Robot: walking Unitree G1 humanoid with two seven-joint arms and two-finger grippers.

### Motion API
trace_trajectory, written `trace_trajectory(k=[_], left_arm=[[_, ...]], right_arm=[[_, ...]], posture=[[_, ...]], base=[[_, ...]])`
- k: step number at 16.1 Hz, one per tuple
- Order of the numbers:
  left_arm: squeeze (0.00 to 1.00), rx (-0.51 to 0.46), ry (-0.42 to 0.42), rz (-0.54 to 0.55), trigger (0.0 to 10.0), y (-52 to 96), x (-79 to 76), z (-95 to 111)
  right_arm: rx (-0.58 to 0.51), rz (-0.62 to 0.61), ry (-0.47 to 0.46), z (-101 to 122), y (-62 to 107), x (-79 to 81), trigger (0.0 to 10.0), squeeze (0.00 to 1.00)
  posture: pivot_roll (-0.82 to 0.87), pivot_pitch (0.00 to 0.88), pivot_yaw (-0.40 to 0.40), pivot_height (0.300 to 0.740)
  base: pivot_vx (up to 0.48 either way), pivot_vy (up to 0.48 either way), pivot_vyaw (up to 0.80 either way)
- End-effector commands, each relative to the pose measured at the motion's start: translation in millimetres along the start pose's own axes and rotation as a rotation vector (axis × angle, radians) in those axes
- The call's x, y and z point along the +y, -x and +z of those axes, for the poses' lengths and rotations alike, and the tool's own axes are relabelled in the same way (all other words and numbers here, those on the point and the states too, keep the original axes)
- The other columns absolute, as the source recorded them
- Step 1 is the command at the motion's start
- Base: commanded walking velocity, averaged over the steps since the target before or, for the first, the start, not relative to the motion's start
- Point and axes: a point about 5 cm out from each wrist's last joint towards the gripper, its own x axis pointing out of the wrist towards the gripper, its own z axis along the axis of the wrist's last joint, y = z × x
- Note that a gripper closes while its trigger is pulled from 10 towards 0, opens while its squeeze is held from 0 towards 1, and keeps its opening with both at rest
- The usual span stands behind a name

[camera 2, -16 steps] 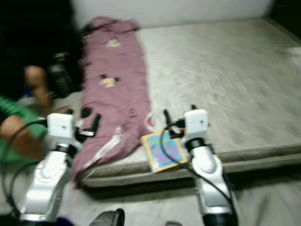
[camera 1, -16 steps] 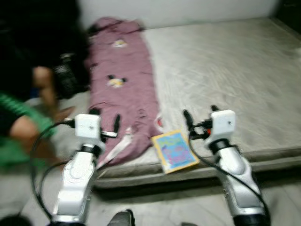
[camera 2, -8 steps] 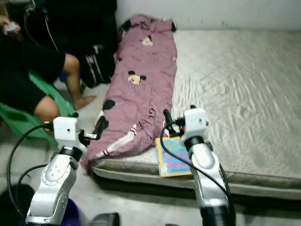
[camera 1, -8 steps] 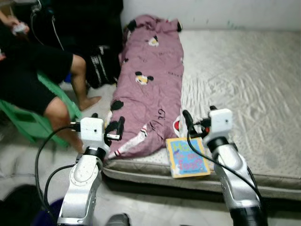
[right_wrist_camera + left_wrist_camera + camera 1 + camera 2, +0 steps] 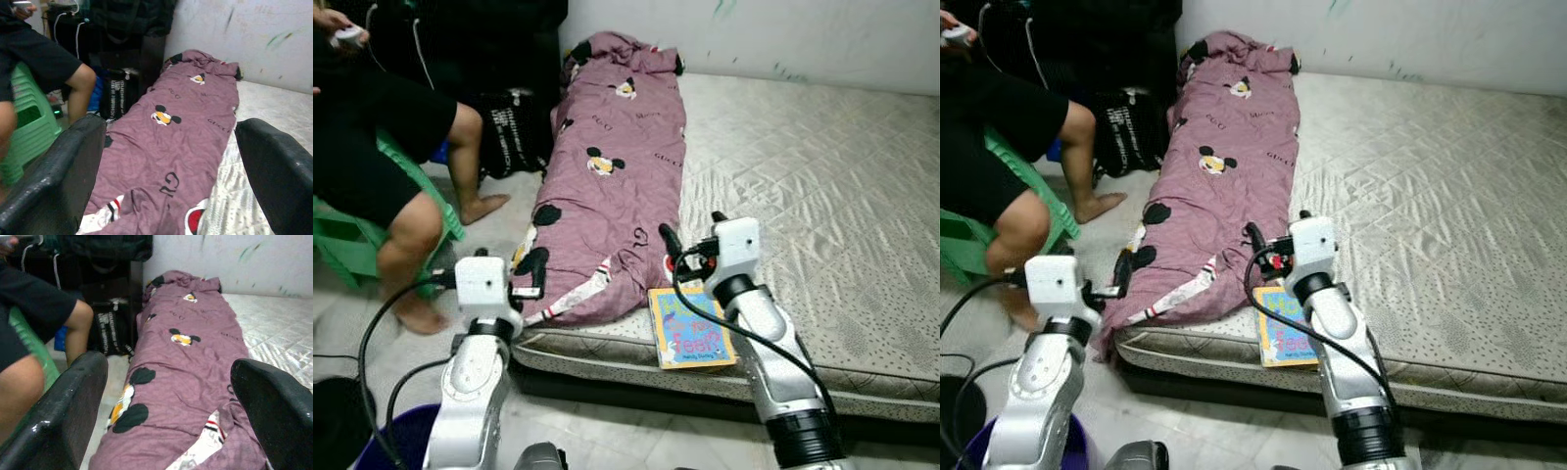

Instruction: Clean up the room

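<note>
You are looking down at a mattress [image 5: 822,196] on a low dark bed base, against a white wall [image 5: 783,34]. A mauve blanket [image 5: 612,186] with cartoon mouse prints lies lengthwise along the mattress's left edge, its near end bunched and hanging a little over the side. Just right of that end, a book [image 5: 692,328] with a bright cover lies flat at the mattress's front edge, touching or nearly touching the blanket.

Your right gripper [image 5: 690,250] hovers over the spot where blanket and book meet, just above the book's far end. Its jaws are spread wide with nothing between them (the right wrist view looks straight up the blanket between the two black fingers [image 5: 54,171]).

Your left gripper [image 5: 530,277] is held out beside the mattress's left edge, close to the hanging end of the blanket but not touching it as far as you can see. Its jaws are also spread and empty; in the left wrist view the blanket fills the gap between them.

To your left a person sits on a green stool [image 5: 347,245], bare leg [image 5: 421,225] and foot on the floor [image 5: 509,220], well apart from the left gripper. A black bag [image 5: 514,132] stands on the floor between that person and the blanket.
</note>
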Motion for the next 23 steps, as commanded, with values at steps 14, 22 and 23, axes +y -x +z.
trace_trajectory(k=[14,22,23], left_arm=[[0.00,0.053,0.017,-0.072,10.0,1.9,-7.8,-10.6],[0.00,0.008,-0.026,-0.017,10.0,-9.2,9.6,-1.6],[0.00,0.005,-0.026,-0.022,10.0,-9.8,9.3,0.2]], right_arm=[[0.025,-0.079,-0.015,-13.7,12.2,3.5,10.0,0.00],[0.024,-0.038,-0.028,-16.3,-2.9,15.8,10.0,0.00],[0.022,-0.042,-0.025,-15.7,-1.9,15.0,10.0,0.00]], posture=[[0.03,0.112,0.005,0.740],[0.06,0.126,-0.018,0.740],[0.05,0.139,-0.005,0.740]], base=[[0.000,0.000,0.00],[0.000,0.000,0.00],[0.000,0.000,0.00]])
